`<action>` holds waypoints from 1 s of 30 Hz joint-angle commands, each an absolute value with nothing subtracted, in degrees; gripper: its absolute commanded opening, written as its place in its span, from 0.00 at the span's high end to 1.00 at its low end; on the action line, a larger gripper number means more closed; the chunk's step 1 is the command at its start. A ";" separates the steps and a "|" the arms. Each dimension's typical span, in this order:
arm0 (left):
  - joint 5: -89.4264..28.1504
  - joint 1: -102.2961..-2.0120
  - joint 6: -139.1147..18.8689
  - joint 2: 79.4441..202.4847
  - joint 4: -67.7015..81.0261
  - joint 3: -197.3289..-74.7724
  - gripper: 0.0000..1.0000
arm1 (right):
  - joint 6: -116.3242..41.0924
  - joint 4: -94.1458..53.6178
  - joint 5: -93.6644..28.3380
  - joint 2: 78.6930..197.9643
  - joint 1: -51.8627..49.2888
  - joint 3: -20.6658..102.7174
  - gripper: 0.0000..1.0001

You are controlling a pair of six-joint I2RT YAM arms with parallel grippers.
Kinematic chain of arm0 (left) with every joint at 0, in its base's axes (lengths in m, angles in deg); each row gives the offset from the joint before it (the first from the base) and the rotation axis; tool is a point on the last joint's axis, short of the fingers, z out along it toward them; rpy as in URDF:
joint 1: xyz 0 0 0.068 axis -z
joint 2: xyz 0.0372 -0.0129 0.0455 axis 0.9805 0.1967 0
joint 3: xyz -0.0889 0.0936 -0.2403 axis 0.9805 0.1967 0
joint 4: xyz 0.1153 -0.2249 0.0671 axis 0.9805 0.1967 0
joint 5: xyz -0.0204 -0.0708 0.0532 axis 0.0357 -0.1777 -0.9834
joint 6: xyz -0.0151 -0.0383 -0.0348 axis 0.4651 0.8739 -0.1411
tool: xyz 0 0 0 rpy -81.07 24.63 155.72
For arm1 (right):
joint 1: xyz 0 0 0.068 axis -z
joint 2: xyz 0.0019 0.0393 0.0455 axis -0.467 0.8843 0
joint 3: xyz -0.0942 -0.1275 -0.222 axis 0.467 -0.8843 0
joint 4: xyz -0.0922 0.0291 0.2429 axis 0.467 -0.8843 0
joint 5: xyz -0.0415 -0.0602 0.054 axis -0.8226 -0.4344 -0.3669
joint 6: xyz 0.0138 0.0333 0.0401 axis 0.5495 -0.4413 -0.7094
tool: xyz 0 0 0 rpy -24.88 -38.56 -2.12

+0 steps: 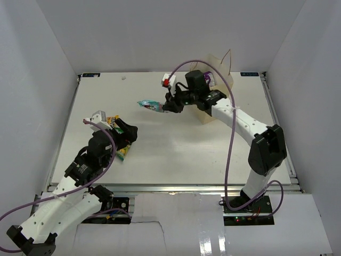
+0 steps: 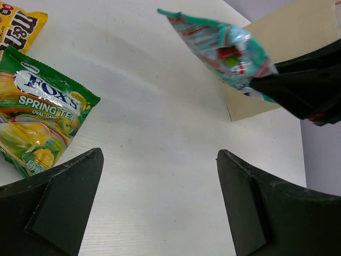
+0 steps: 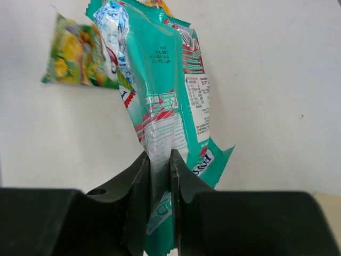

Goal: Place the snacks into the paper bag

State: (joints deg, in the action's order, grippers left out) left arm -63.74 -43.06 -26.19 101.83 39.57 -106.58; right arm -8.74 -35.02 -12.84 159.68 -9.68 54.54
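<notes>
My right gripper (image 1: 170,106) is shut on the teal-white packet (image 1: 151,105) and holds it above the table, just left of the tan paper bag (image 1: 219,69). In the right wrist view the packet (image 3: 165,96) hangs pinched between the fingers (image 3: 136,192). In the left wrist view the packet (image 2: 224,53) floats in front of the bag (image 2: 277,58). My left gripper (image 1: 129,134) is open and empty beside the green-yellow packet (image 2: 40,122), which lies flat on the table (image 1: 176,154). A purple packet (image 1: 208,80) shows at the bag's mouth.
A yellow packet (image 2: 18,26) lies behind the green-yellow one, also seen in the top view (image 1: 112,122). White walls enclose the table on three sides. The right arm (image 1: 250,133) reaches across the table's right half.
</notes>
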 commanded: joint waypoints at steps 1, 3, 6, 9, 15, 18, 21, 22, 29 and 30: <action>-64.12 -43.15 -26.00 99.93 38.91 -106.51 0.02 | -16.02 -34.78 1.33 155.43 -4.96 54.77 0.92; -64.56 -43.15 -26.09 99.14 39.09 -106.68 0.02 | -18.05 -35.05 4.15 152.80 -3.81 55.30 0.92; -65.09 -43.15 -26.18 98.52 39.61 -106.69 0.02 | -20.07 -35.14 8.55 148.93 -1.61 57.67 0.92; -65.53 -43.15 -26.09 98.61 39.97 -106.69 0.02 | -23.58 -35.05 10.84 146.29 1.72 63.53 0.92; -65.01 -43.15 -25.21 101.06 39.97 -106.51 0.02 | -35.60 -29.61 12.60 145.49 14.27 74.53 0.92; -64.39 -43.15 -24.86 102.82 39.79 -106.68 0.02 | -42.29 -25.39 12.70 145.23 20.78 75.34 0.92; -64.12 -43.15 -24.94 104.23 39.44 -106.86 0.02 | -42.58 -25.64 8.85 144.53 23.96 73.42 0.92; -64.12 -43.15 -25.03 104.58 39.44 -106.86 0.02 | -42.40 -25.73 7.78 144.35 24.41 71.15 0.92; -67.72 -43.15 -20.65 109.41 44.25 -109.23 0.02 | -38.36 -27.84 1.45 146.19 25.64 61.30 0.92; -67.99 -43.15 -19.86 111.50 45.40 -110.54 0.02 | -37.84 -28.02 0.75 146.72 25.73 60.50 0.92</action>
State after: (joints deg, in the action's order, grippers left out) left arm -65.71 -43.06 -22.91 108.80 41.61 -107.28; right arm -39.14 -28.53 4.25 145.56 25.49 62.88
